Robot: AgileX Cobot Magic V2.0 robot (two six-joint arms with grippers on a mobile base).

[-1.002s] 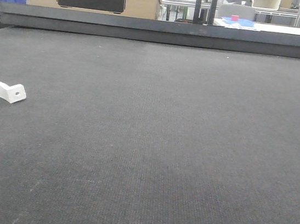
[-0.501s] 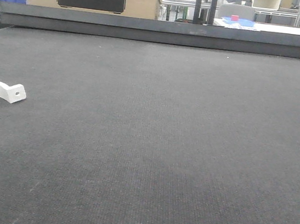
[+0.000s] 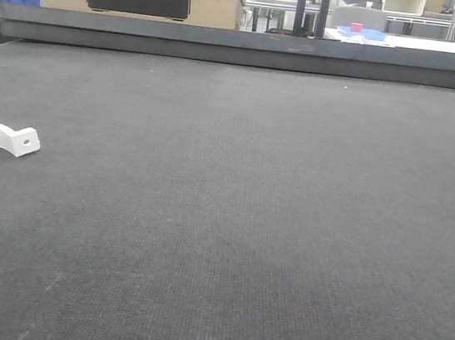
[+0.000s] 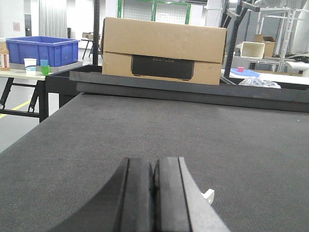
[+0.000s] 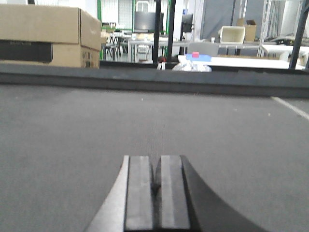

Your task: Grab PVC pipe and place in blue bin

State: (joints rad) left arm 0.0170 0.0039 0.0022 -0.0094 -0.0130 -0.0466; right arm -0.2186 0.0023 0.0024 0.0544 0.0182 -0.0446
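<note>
Nearest, the left hand and right hand are both closed, empty, low over the dark table. The white PVC pipe lies flat at the table's left, long axis left to right (a tip peeks just right of the left hand), so the left arm seems nearer. Far left stands the blue bin.

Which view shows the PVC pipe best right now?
The front-facing view: the PVC pipe lies at the frame's left edge, its holed end clear, the rest cropped. The left wrist view shows only a white tip beside the left gripper; the right wrist view shows none.
</note>
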